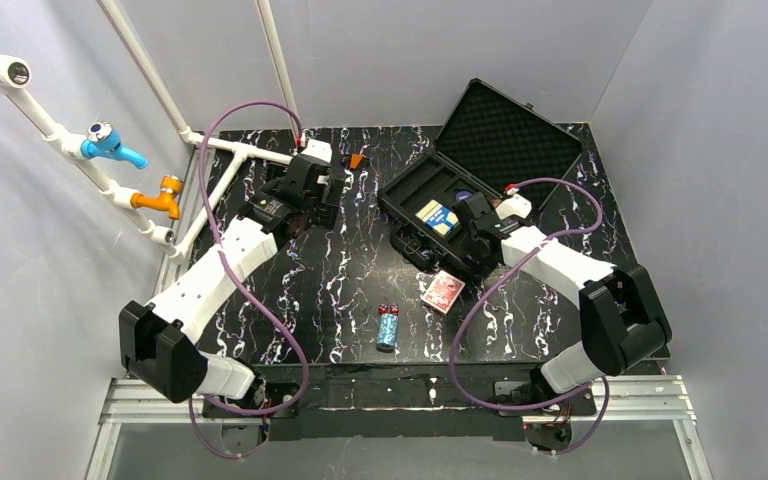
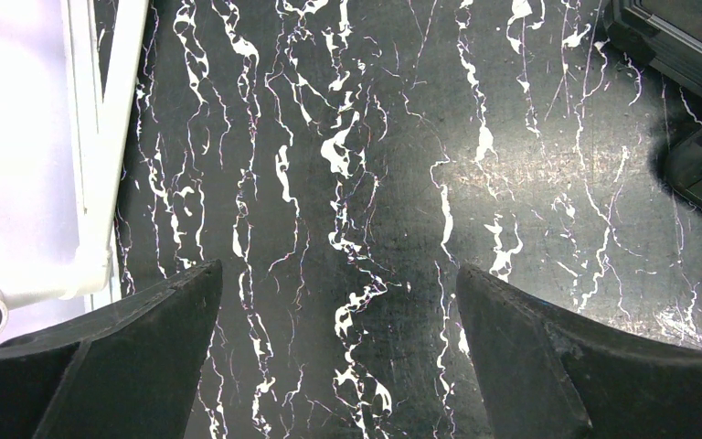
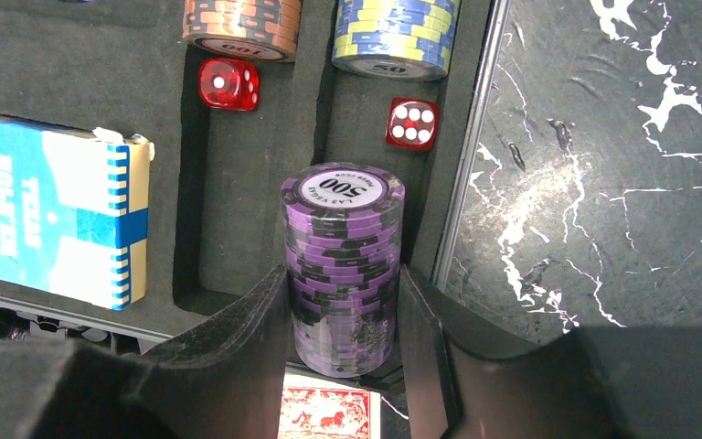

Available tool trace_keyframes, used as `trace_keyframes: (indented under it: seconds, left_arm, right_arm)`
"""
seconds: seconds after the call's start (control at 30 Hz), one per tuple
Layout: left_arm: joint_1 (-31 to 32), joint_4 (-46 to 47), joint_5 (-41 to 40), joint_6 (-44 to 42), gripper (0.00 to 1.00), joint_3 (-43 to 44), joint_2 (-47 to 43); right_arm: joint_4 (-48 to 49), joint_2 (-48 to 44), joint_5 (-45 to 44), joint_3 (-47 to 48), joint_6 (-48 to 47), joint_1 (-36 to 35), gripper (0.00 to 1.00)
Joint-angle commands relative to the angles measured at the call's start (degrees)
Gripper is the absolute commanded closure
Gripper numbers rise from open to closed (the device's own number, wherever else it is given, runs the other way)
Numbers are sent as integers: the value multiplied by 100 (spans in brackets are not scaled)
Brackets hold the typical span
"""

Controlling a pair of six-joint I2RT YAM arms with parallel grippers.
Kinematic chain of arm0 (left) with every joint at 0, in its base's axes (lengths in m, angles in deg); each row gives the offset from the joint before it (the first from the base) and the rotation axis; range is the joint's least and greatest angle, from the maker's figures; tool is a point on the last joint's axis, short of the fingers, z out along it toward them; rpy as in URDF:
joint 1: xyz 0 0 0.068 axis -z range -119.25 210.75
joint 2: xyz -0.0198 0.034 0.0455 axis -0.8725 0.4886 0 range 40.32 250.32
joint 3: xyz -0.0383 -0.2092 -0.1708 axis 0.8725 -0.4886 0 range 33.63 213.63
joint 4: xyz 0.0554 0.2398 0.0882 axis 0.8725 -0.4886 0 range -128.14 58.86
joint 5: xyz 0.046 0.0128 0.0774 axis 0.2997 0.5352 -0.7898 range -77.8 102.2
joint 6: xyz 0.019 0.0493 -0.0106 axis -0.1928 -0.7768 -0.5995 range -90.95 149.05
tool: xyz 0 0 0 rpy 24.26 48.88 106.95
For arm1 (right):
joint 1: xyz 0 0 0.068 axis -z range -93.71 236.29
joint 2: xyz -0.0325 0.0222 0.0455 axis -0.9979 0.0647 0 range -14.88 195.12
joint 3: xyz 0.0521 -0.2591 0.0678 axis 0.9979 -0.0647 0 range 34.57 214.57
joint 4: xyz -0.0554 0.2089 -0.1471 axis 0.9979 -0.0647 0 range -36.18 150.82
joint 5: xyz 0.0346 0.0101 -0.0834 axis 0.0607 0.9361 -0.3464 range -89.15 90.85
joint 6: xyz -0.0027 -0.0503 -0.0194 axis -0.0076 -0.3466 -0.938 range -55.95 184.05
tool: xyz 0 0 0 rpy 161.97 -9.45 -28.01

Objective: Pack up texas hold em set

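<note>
Right gripper (image 3: 343,279) clamps the purple poker chip stack (image 3: 343,215) by its flanks at the black case's (image 3: 238,201) foam chip slot; these shrink-wrapped, smooth, probably weighty discs hold together as one piece.

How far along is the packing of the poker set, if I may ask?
Done: the blue card deck, an orange chip stack, a blue-and-yellow chip stack and two red dice sit in the case. In hand: the right gripper grips a purple chip stack at the case's near end. Remaining: the red card deck and a blue chip stack lie on the table, and the lid is open.
</note>
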Motion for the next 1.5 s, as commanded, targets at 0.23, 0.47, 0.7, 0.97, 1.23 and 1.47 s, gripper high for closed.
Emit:
trace_keyframes:
  seconds: [0.23, 0.47, 0.7, 0.97, 1.23, 1.47]
  left_arm:
    - [-25, -101, -15, -23, 1, -35, -273]
    - [-24, -101, -1, -20, 1, -37, -253]
    - [-23, -99, 1, -23, 1, -33, -233]
    - [-25, -102, 8, -17, 1, -34, -219]
    - [-20, -101, 18, -23, 1, -28, -200]
    - [-25, -101, 14, -22, 1, -32, -190]
  right_arm:
    - [156, -43, 206, -67, 254, 24, 61]
    - [183, -141, 238, -70, 199, 27, 42]
    - [134, -262, 275, 18, 118, 33, 28]
    - [-102, -468, 204, 230, 47, 33, 18]
    - [-211, -809, 110, 488, -212, 26, 18]
    - [313, -931, 379, 500, -1165, 33, 47]
